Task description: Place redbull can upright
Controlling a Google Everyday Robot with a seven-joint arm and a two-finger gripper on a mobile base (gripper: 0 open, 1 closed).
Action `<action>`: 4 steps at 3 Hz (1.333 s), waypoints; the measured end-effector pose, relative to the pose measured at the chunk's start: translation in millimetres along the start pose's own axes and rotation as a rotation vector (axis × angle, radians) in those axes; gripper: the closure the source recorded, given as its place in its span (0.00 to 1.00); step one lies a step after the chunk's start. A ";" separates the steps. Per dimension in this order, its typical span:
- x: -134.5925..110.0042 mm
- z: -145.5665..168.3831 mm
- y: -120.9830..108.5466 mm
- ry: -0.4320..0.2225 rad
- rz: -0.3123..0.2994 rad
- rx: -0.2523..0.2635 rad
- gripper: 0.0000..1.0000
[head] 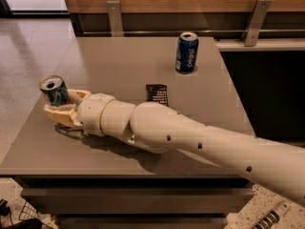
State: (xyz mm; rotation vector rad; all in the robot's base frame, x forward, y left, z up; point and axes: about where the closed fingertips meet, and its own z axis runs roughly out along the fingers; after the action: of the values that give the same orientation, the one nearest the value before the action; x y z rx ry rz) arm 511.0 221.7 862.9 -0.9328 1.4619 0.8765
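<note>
- Camera view: grey counter (119, 61).
- White arm (214, 147) extends from the front right corner toward the left edge.
- Gripper (59, 104) at the left edge, jaws clasping the redbull can (54, 90), which is nearly upright.
- Pepsi can (187, 52) upright near the back edge.
- Black packet (157, 94) flat, mid-counter.

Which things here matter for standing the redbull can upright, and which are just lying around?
Part of the job:
redbull can, near the table's left edge
gripper, at that edge, closed around it

Just lying about:
Pepsi can, upright at the back
dark packet, flat mid-table
</note>
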 end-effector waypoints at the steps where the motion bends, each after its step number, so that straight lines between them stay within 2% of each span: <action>1: -2.6 -0.2 0.1 0.000 0.000 0.000 0.85; 2: -3.2 -0.2 0.2 0.000 0.000 0.000 0.61; 4: -3.5 0.2 0.9 0.000 -0.001 -0.002 0.01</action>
State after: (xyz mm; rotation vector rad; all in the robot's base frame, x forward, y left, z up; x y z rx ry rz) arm 510.5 222.5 866.4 -0.9342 1.4610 0.8773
